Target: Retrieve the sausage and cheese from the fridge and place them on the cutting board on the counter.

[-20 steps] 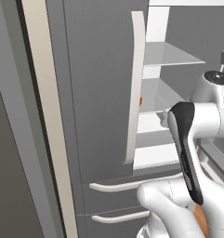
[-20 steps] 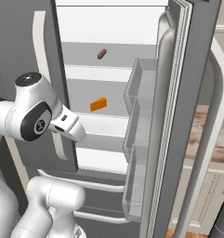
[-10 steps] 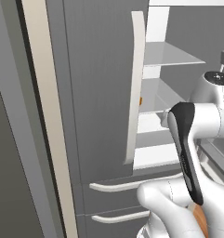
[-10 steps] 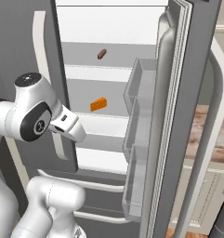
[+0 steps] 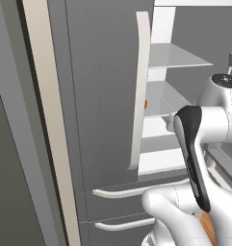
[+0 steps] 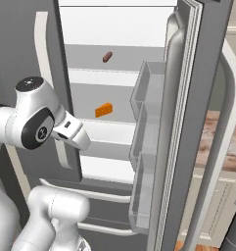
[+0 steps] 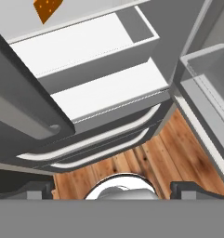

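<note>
Pincer (image 7: 111, 187) wide open, empty

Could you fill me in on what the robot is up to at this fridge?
The robot arm is in front of the fridge, whose right door is swung open. The sausage lies on an upper shelf and the cheese on the shelf below it; neither has been picked up. The gripper is open and empty, pointing down toward the drawer handles and wooden floor.
</note>
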You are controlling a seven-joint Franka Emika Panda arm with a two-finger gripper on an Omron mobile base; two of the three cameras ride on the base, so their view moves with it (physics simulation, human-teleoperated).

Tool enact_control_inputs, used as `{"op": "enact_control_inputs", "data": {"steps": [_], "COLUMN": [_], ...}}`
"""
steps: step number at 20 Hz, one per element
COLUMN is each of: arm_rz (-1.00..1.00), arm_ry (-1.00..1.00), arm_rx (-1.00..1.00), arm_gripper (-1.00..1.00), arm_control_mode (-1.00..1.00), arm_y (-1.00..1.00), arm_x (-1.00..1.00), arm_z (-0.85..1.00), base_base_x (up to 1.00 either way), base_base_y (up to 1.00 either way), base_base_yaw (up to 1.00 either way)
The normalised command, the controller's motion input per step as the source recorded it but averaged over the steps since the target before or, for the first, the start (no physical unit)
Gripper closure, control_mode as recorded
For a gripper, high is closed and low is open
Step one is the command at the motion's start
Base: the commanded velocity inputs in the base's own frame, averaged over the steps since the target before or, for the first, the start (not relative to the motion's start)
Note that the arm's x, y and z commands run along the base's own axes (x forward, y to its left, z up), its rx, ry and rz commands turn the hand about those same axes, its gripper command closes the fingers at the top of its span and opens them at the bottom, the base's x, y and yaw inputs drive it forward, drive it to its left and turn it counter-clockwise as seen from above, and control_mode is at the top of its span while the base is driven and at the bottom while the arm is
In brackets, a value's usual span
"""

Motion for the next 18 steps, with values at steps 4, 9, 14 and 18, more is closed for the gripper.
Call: {"op": "enact_control_inputs", "data": {"steps": [4, 9, 14, 18], "arm_rz": [0.00, 0.01, 0.00, 0.00], "arm_ry": [0.00, 0.00, -0.01, 0.00], "arm_rx": [0.00, 0.05, 0.00, 0.00], "arm_gripper": [-1.00, -1.00, -1.00, -1.00], "arm_control_mode": [-1.00, -1.00, -1.00, -1.00], "arm_y": [0.00, -0.12, 0.00, 0.00], "arm_x": [0.19, 0.42, 0.57, 0.53], "arm_z": [0.05, 0.30, 0.36, 0.17], "base_base_x": [0.00, 0.00, 0.00, 0.00], "base_base_y": [0.00, 0.00, 0.00, 0.00], "base_base_yaw": [0.00, 0.00, 0.00, 0.00]}}
